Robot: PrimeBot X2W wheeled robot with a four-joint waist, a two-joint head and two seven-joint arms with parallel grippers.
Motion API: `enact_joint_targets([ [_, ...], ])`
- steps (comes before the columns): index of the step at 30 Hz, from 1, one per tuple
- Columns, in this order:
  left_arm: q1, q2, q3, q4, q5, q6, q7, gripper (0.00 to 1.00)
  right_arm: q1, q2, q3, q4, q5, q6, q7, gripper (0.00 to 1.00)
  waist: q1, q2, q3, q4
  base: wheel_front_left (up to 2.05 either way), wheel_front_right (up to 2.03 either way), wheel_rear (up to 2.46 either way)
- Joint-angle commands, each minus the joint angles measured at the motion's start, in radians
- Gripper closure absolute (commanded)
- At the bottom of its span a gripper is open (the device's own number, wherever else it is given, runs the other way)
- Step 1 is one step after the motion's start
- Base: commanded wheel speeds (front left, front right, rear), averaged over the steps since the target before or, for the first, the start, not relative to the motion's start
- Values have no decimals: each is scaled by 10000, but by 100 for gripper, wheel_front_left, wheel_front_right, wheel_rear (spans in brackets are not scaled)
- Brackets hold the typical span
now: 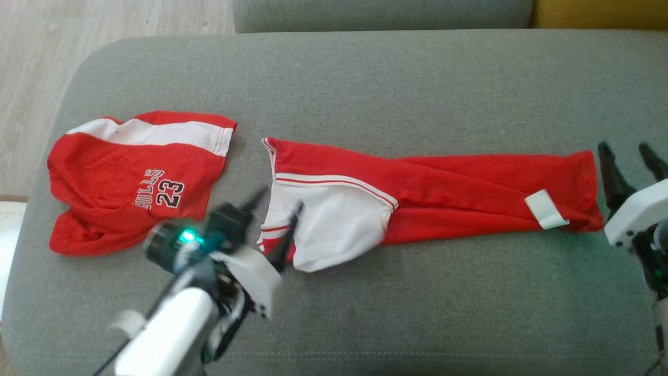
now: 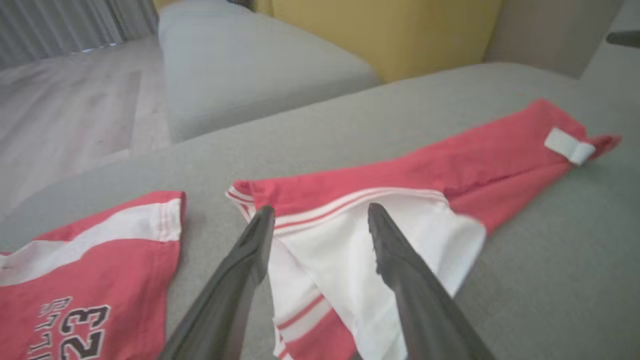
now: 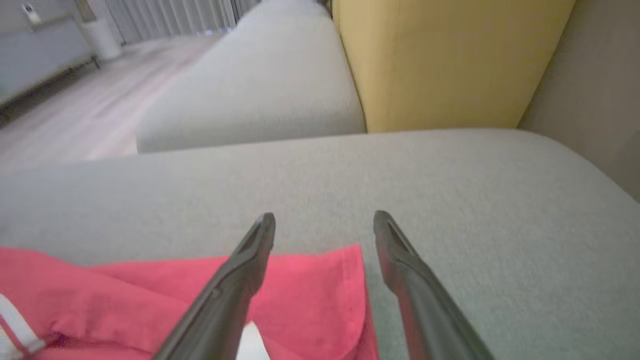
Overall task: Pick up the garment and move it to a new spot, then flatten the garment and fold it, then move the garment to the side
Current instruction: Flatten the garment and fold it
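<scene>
Closest, the left end effector [image 1: 282, 198] hangs spread and empty over the white end of the red garment [image 1: 443, 188], which lies stretched left to right on the grey sofa cushion [image 1: 365, 78], its other end just beside the equally spread right end effector [image 1: 623, 147].

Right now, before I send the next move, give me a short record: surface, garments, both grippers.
surface: grey cushion
long garment: red with a white panel, stretched out left to right on the cushion, not held
white tag: on the long garment, near its right end
second garment: red, printed 23, bunched at the left, apart from the long garment
left gripper: open, over the white end; contact unclear
right gripper: open, just off the right end
</scene>
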Motion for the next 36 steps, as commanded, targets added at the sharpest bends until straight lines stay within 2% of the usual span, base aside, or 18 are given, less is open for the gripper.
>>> enact_joint_targets([
  [1, -416, 141, 717, -426, -99, 248, -314, 0, -196, -29, -16, -568, 79, -6, -410, 0, 1, 0, -60, -9, 0, 0, 0],
  [8, -402, -308, 2275, -536, -852, 1129, -2124, 0, 22, 815, -333, -1860, -20, -6, -2349, 0, 1, 0, -196, -49, 0, 0, 0],
  [15, 181, -974, 3531, -1057, -939, 1324, -2683, 0, 773, 1511, 44, -2939, -819, -6, -3661, 0, 1, 0, -349, -88, 0, 0, 0],
  [20, 1249, -1654, 4231, -1428, -312, 1002, -2690, 0, 1343, 1888, 350, -3026, -1516, -6, -4106, 0, 1, 0, -444, -81, 0, 0, 0],
  [27, 1823, -2112, 4734, -1283, 380, 371, -2692, 0, 1601, 2154, 339, -2739, -1798, -6, -4202, 0, 1, 0, -384, 57, 0, 0, 0],
  [31, 1758, -2197, 4887, -1210, 587, 157, -2692, 0, 1510, 2202, 117, -2490, -1826, -6, -3919, 0, 1, 0, -287, 122, 0, 0, 0],
  [36, 1670, -2293, 5043, -1070, 779, -87, -2692, 0, 1039, 2411, -1052, -1480, -2034, -6, -2766, 0, 1, 0, 4, 192, 0, 0, 0],
])
